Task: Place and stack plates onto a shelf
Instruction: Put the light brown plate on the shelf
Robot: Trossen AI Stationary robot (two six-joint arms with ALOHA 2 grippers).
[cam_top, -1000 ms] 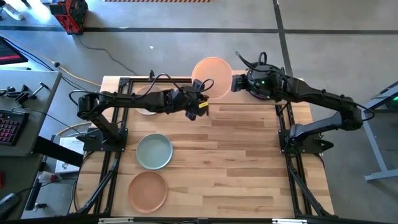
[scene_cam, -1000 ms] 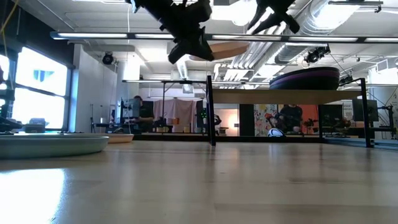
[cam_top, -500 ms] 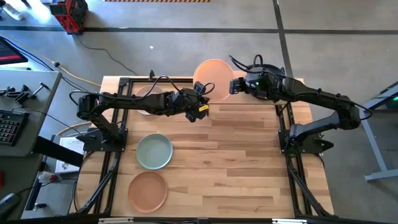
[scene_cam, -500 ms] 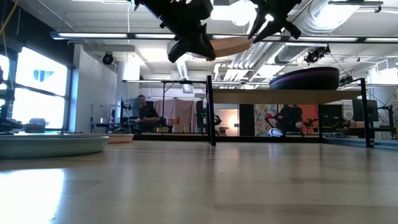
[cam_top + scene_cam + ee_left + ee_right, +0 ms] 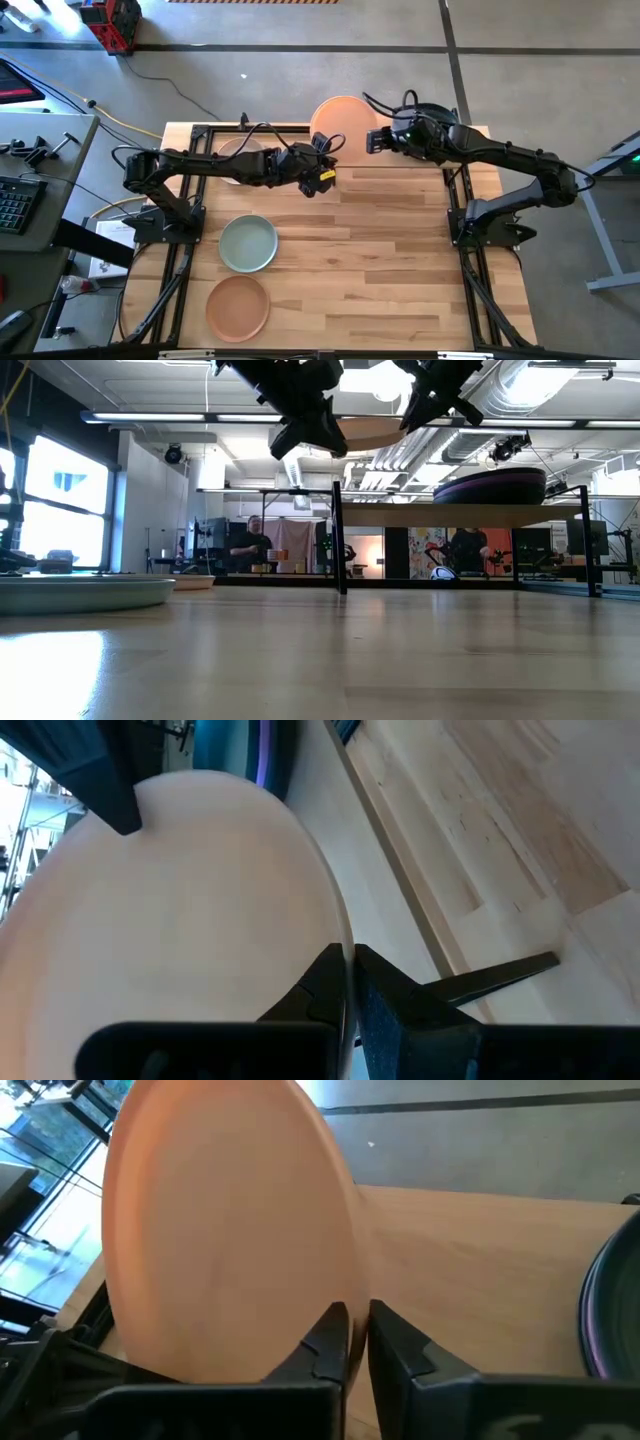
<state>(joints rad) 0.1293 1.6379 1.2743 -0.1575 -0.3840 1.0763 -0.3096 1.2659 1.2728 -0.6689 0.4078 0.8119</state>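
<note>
High view: peach plate held above the shelf, at the worktop's far edge. My left tool and right tool each pinch its rim on opposite sides. Sage green plate and terracotta plate lie on the worktop, close together.

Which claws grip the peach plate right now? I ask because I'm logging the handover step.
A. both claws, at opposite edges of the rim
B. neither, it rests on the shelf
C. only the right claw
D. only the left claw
A: in the high view the left claw and the right claw each meet an opposite edge of the peach plate, and both wrist views show that arm's fingers pinching the rim.
</note>
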